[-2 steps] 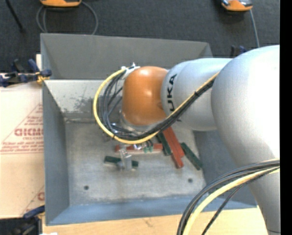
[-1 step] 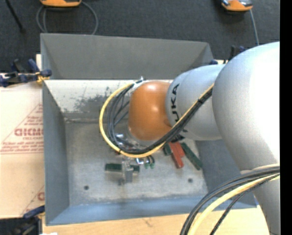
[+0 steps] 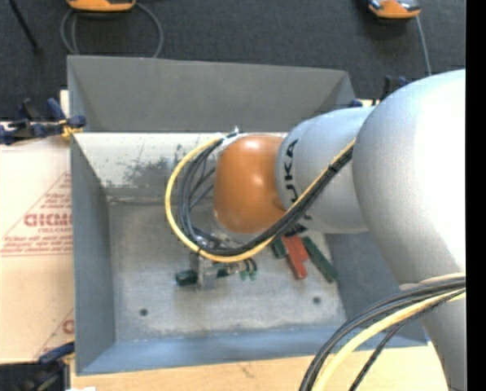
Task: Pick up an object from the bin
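Low over the scuffed grey bin floor, beside a small dark-green piece, the jaws' opening cannot be told.

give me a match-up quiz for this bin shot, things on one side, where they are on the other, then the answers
Things:
1. gripper
2. small dark thing
3. red oblong thing
4. green oblong thing

Places:
A. farthest right on the bin floor
B. low over the middle of the floor
C. just left of the gripper
D. between the gripper and the green oblong thing

Pairs: 1-B, 2-C, 3-D, 4-A
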Motion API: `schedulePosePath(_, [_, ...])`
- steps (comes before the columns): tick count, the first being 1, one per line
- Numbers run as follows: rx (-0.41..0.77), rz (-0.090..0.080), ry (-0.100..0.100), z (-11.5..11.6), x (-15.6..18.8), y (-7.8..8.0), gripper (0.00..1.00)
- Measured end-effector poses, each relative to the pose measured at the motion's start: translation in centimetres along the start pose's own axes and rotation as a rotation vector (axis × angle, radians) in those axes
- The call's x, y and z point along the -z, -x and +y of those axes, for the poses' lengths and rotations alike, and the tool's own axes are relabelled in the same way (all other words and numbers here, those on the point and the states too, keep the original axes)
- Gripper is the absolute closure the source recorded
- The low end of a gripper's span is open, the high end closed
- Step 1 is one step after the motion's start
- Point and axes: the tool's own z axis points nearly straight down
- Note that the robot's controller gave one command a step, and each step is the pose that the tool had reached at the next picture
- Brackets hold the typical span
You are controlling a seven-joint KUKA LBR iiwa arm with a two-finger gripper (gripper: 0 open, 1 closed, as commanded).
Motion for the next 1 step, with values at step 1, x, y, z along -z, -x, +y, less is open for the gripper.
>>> schedulePosePath(1, [-0.032, -0.012, -0.004, -3.14, 13.02, 4.66, 1.00])
